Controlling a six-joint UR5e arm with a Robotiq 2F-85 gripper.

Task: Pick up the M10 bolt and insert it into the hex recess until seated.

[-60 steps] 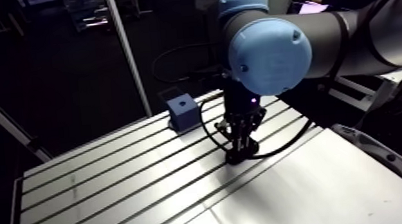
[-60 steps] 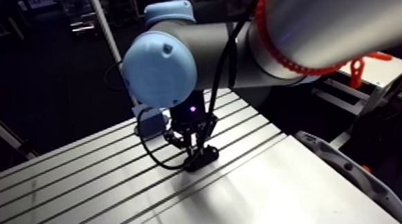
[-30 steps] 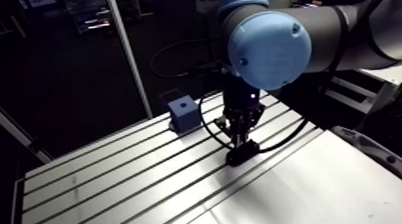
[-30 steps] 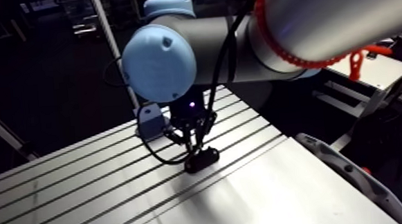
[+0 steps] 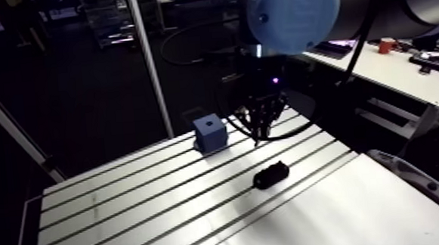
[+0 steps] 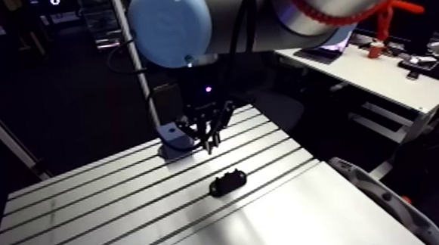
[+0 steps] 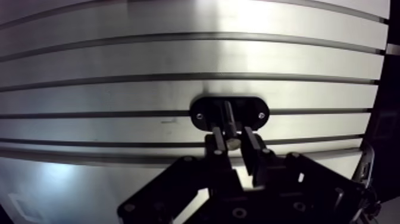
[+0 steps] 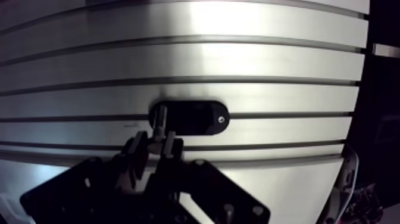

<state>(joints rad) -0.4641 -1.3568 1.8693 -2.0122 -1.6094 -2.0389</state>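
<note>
**Desk:** Where is the M10 bolt (image 7: 228,117)?

**Photographer:** It is pinched in the gripper (image 7: 233,140). The wrist view shows the two fingers (image 7: 218,142) clamped on it, a narrow gap between them, with the slim shank pointing out ahead of the fingertips.

**Desk:** What lies beneath it?

**Photographer:** A black oval holder (image 5: 270,175) lies on the slotted table (image 5: 124,216). In the wrist view it sits straight under the bolt. The arm view shows the gripper hanging clear above the table, apart from the holder.

**Desk:** And the target?

**Photographer:** A blue block (image 5: 210,135) stands near the table's far edge, with a dark recess (image 5: 209,122) in its top face. The recess's shape cannot be made out. The gripper hangs near the block, higher than it and not touching it.
</note>
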